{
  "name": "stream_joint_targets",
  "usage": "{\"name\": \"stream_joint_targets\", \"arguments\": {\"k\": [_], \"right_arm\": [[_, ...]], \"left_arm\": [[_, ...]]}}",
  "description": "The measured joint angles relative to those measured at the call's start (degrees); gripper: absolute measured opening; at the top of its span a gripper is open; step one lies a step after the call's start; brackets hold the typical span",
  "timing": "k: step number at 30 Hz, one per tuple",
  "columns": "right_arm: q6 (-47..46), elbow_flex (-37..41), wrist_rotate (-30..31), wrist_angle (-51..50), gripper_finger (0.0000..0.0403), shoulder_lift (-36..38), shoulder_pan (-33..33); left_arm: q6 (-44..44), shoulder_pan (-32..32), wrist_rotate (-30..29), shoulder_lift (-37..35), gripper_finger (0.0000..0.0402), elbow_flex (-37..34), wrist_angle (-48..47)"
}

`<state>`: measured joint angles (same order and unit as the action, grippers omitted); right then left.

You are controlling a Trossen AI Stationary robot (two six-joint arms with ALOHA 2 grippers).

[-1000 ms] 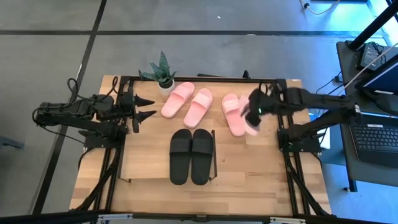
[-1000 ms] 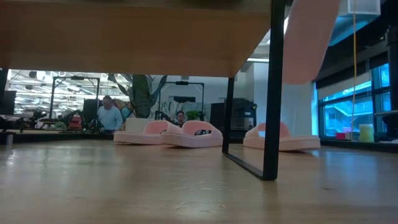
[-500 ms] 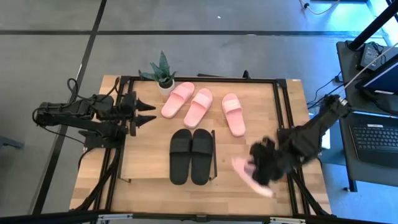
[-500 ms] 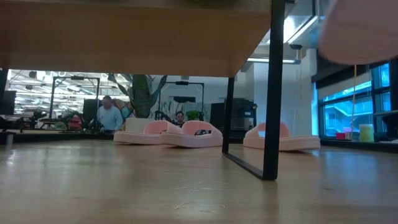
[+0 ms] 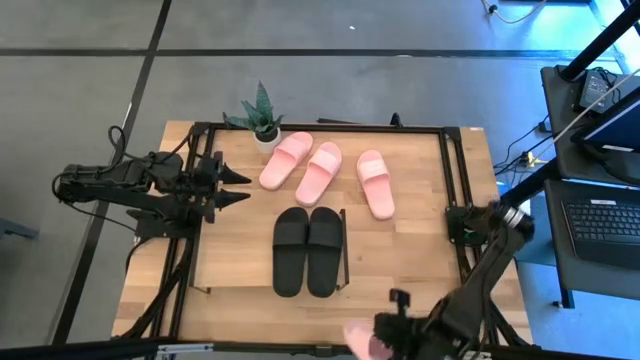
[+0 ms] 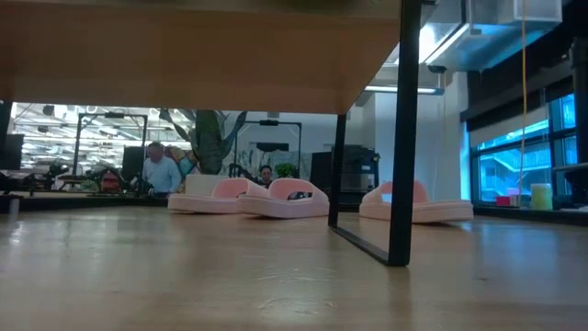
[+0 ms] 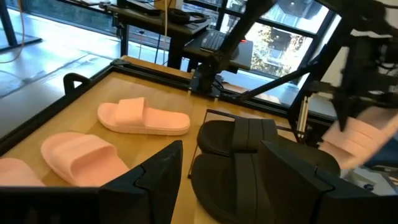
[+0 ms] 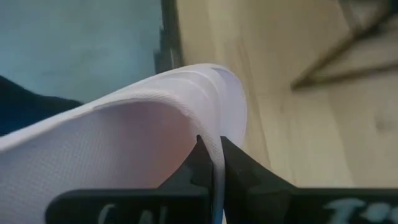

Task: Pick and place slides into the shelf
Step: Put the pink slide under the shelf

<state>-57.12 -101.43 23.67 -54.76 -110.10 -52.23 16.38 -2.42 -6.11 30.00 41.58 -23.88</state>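
Right gripper [image 5: 385,340] low at desk [image 5: 420,250] near edge, fingers clenched on pink slide [image 5: 362,338]. Left gripper [image 5: 238,186] parked at left side, fingers spread, empty.

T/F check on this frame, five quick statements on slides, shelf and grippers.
1. The right gripper is shut on a pink slide. True.
2. The black pair sits on the shelf top board. True.
3. Four pink slides lie on the table. False: three lie there, a pair by the plant and a single pink slide; the fourth is in the right gripper.
4. The left gripper holds a black slide. False: it is open and empty, at the table's left side.
5. The right gripper is over the table's far edge. False: it is at the near edge.
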Motion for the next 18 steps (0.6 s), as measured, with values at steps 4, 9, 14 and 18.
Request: {"name": "stream_joint_targets", "arguments": {"k": [4,9,14,18], "right_arm": [[5.16,-9.23,3.93,-3.31,0.0011,-6.74,1.17],[9.45,-16.26,5.45,-6.02,0.0011,-12.29,3.55],[12.87,-20.58,5.39,-5.38,0.0011,-17.14,6.22],[12.65,-23.43,5.43,-4.5,0.0011,-20.62,8.01]], "left_arm": [[0.0,0.0,-0.05,0.0,0.02,0.0,0.0],[0.0,0.0,2.28,-0.02,0.02,0.0,-0.02],[0.02,0.0,7.73,-0.02,0.02,0.0,-0.04],[0.02,0.0,10.61,-0.02,0.02,0.0,-0.07]]}}
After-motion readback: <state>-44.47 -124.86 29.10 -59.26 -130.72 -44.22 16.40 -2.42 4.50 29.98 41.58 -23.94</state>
